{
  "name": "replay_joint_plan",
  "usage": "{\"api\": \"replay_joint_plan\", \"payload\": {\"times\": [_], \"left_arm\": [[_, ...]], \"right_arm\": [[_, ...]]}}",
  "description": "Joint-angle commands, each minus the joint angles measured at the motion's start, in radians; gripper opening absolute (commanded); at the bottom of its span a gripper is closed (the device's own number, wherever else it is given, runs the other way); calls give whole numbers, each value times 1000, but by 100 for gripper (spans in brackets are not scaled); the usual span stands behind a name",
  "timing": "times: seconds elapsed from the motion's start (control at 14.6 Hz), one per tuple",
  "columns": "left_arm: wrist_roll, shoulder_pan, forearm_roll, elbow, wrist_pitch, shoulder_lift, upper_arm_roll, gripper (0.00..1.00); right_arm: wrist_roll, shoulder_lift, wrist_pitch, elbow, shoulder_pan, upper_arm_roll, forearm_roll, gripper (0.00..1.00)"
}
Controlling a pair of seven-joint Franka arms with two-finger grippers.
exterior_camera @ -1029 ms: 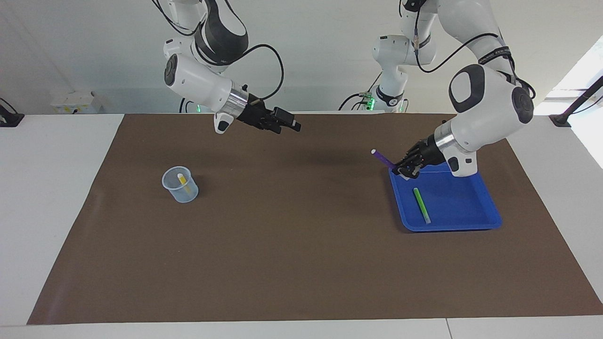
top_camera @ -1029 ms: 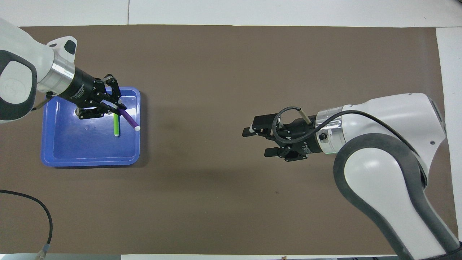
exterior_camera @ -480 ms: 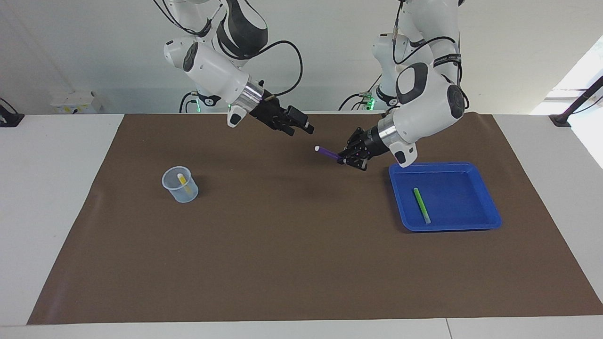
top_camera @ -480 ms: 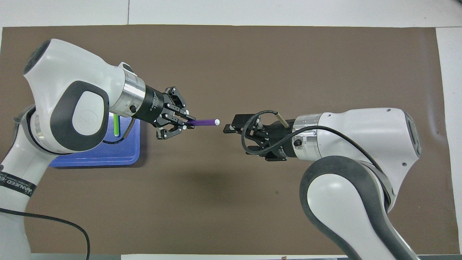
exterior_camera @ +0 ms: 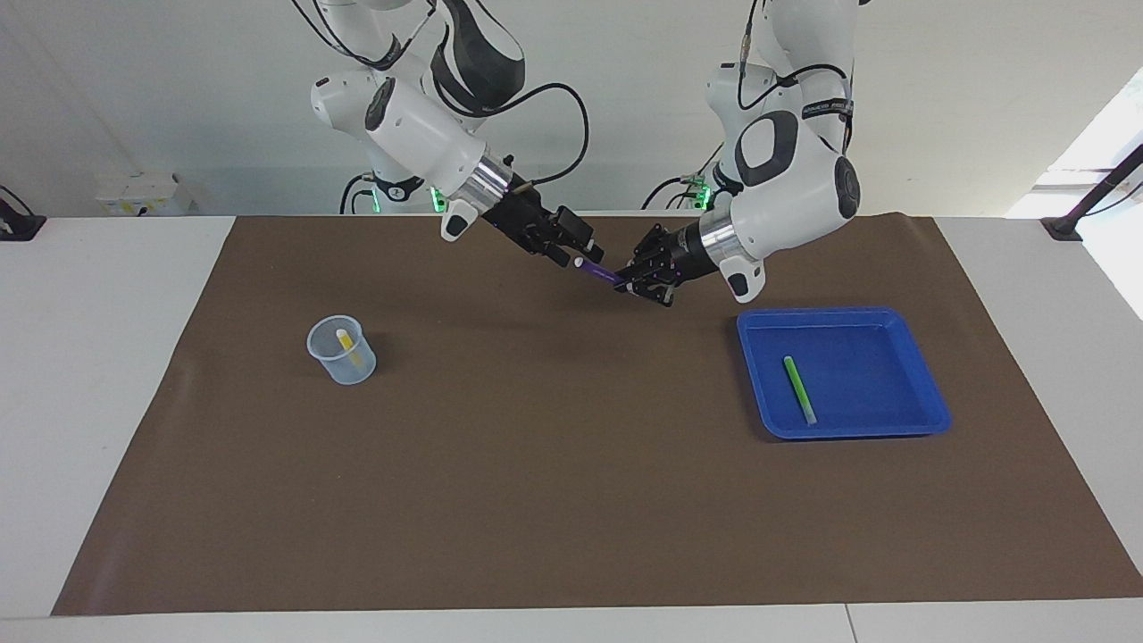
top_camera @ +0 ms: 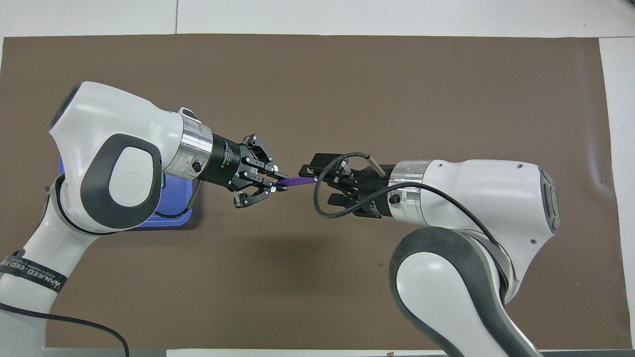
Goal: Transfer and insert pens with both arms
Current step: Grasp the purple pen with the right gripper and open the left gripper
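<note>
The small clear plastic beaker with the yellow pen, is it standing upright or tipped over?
Upright. The clear plastic beaker stands on its base on the brown mat, mouth upward, with the yellow pen leaning inside it.

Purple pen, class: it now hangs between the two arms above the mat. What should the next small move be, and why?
Probably the right gripper should close on the purple pen. The left gripper holds the pen's coloured end over the brown mat, and its pale cap end already reaches between the right gripper's open fingers. The left one should likely let go only after that.
</note>
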Motion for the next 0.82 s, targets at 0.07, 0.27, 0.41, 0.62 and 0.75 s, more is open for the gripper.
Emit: {"api": "replay_joint_plan", "payload": {"times": [0.07, 0.27, 0.41, 0.62, 0.75], "left_arm": [[-12, -22, -30, -70, 39, -60, 12, 0], [-12, -20, -37, -70, 39, -63, 12, 0], [-12, -22, -37, -70, 41, -63, 12, 0], [-12, -22, -48, -70, 42, -63, 14, 0], [-12, -20, -53, -70, 45, -63, 14, 0]], "right_arm": [[-24, -4, 14, -10, -1, 0, 14, 76], [-24, -1, 14, -10, -1, 0, 14, 54], [-24, -1, 14, -10, -1, 0, 14, 42], [-24, -1, 12, -8, -1, 0, 14, 37], [-24, -1, 9, -8, -1, 0, 14, 37]]}}
